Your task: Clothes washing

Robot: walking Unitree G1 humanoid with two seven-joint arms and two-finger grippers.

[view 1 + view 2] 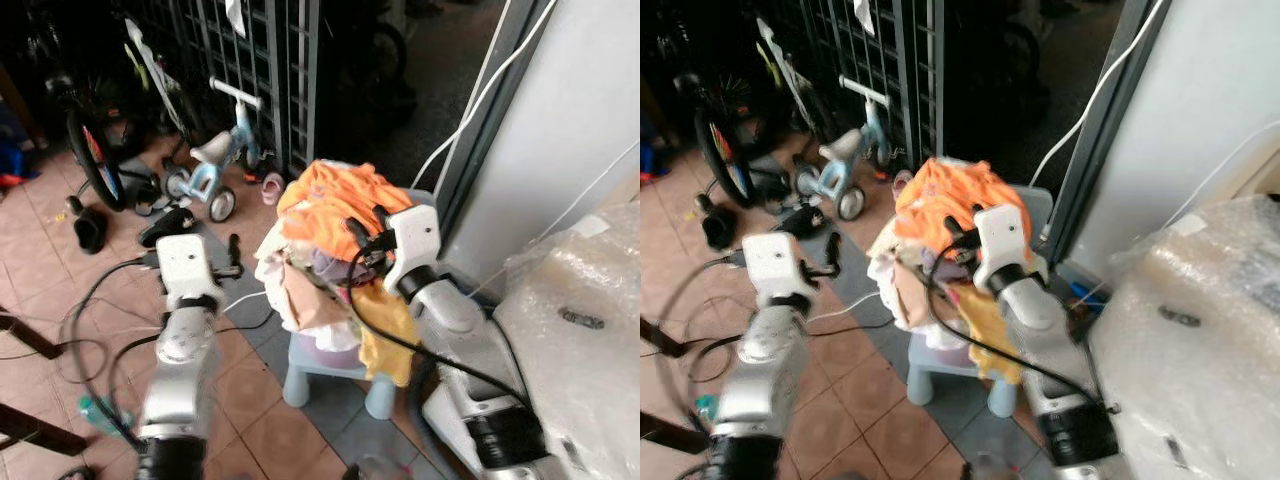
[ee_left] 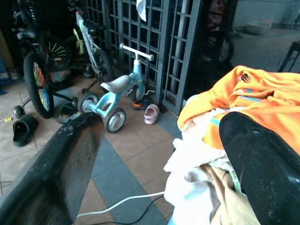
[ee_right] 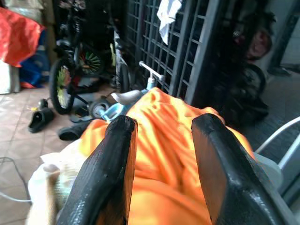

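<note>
- A heap of clothes (image 1: 330,250) is piled on a pale blue stool (image 1: 335,375), right of centre, with an orange garment (image 1: 335,200) on top.
- The right gripper (image 1: 362,238) is held over the heap's right side; its fingers (image 3: 112,173) are spread apart above the orange garment, and nothing is gripped.
- The left gripper (image 1: 232,258) is held just left of the heap, its fingers (image 2: 262,164) wide apart and empty.
- A blue tricycle (image 1: 215,160) is seen far left, before a dark grille (image 1: 250,60).
</note>
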